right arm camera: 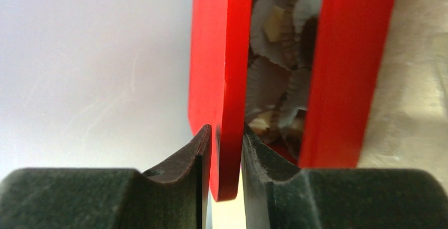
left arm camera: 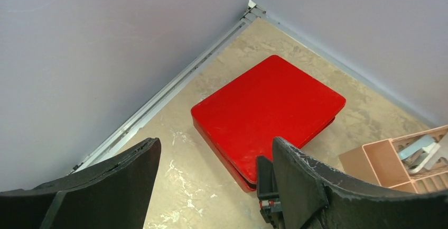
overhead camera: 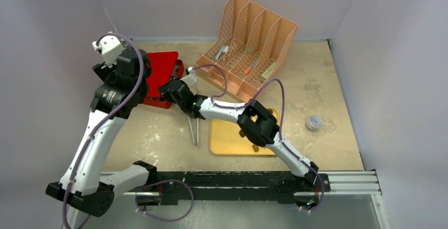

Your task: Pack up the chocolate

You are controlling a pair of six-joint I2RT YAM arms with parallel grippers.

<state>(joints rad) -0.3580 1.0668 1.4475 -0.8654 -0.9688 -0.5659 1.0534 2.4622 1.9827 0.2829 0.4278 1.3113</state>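
**Lid pinched by its edge, chocolate waiting underneath**

My right gripper [right arm camera: 226,134] is closed on the rim of the red lid [right arm camera: 219,54], 1 pad on the outer face and 1 on the inner. My left gripper [left arm camera: 215,142] hangs above the same box with its 2 fingers spread wide and nothing between them.

In the right wrist view, at the upper middle of the frame, a gap shows between the lid and the red base [right arm camera: 346,70]. Through it I can see the chocolate [right arm camera: 272,29], pale and dark bits nested in crinkled white cup liners [right arm camera: 280,81]. I cannot count the pieces from here. In the top view the box sits at the upper left of the tabletop [overhead camera: 327,81], left of the peach file rack [overhead camera: 248,49].

The lid looks thin, rigid and glossy, so I expect it to be light but a little slick. My pinch sits at a single edge, so the lid could pivot or slide between the pads if swung quickly. A hold deeper onto the flat face would be steadier than 1 at the lip.

The pieces themselves I judge small, light and easy to scuff. The paper liners are soft and would crumple under a squeeze. The base should stay flat, since a jolt could tip the pieces out of their cups.
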